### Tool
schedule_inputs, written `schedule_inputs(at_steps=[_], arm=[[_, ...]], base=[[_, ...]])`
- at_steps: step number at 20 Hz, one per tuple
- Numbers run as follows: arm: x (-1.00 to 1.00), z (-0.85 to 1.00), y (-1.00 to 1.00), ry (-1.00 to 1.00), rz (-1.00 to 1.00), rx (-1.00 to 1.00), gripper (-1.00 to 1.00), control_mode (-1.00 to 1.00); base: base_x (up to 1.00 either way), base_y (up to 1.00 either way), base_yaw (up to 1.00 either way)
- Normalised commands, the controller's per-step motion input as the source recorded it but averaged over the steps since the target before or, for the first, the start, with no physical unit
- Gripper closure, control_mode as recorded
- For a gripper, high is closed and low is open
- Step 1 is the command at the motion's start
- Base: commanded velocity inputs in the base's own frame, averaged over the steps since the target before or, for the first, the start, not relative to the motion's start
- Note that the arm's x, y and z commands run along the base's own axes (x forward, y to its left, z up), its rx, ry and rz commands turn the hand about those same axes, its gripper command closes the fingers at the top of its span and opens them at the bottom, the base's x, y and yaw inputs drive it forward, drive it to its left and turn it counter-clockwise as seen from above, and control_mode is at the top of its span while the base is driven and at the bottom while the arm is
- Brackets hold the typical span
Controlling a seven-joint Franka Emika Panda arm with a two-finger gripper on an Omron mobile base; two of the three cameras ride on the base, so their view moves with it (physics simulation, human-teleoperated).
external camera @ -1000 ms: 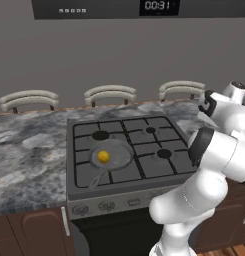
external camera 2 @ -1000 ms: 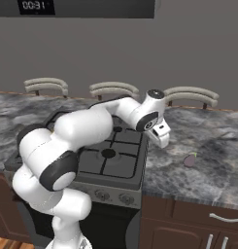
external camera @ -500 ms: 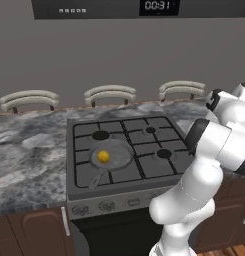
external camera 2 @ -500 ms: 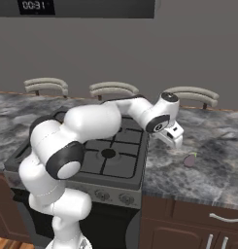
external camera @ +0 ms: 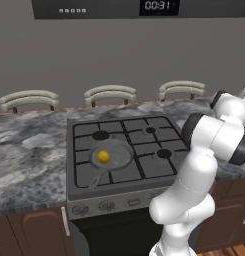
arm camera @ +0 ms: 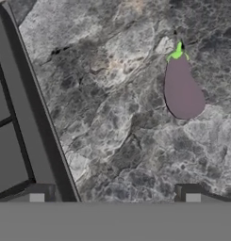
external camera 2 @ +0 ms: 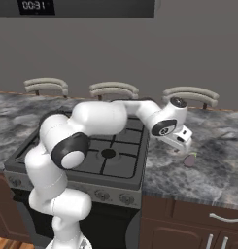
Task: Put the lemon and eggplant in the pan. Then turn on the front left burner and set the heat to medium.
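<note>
The lemon (external camera: 103,157) lies in the grey pan (external camera: 114,156), which sits over the stove's front left burner and hides it. The purple eggplant (external camera 2: 190,159) lies on the marble counter right of the stove; in the hand view the eggplant (arm camera: 182,90) is ahead and to the right, green stem pointing away. My gripper (external camera 2: 181,146) hovers just above the counter, a little left of the eggplant and apart from it. It is open, with nothing between the fingertips (arm camera: 37,196), which stand wide apart at the bottom of the hand view.
The stove (external camera: 144,150) has three bare dark burners and a row of knobs (external camera: 106,205) on its front panel. Its right edge (arm camera: 27,117) runs close to the gripper's left. Chair backs (external camera 2: 191,95) stand behind the counter. Marble counter (external camera 2: 212,170) stretches right of the eggplant.
The arm has swung right, from over the stove's right edge out over the counter, bringing the open gripper lower and close to the eggplant. Lemon and pan have not moved.
</note>
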Motion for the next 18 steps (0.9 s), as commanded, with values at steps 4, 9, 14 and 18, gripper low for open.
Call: schedule_inputs(at_steps=[4, 9, 14, 18], arm=[[0.00, -0.16, -0.23, 0.00, 0.05, -0.05, -1.00, -1.00], [0.00, -0.15, -0.24, 0.01, 0.02, -0.05, -1.00, -1.00], [0.00, -0.18, -0.19, 0.02, 0.00, -0.07, -1.00, -1.00], [0.00, -0.18, -0.19, 0.02, 0.00, -0.06, -1.00, -1.00]], base=[[0.00, 0.00, 0.00], [0.00, 0.00, 0.00], [0.00, 0.00, 0.00], [0.00, 0.00, 0.00]])
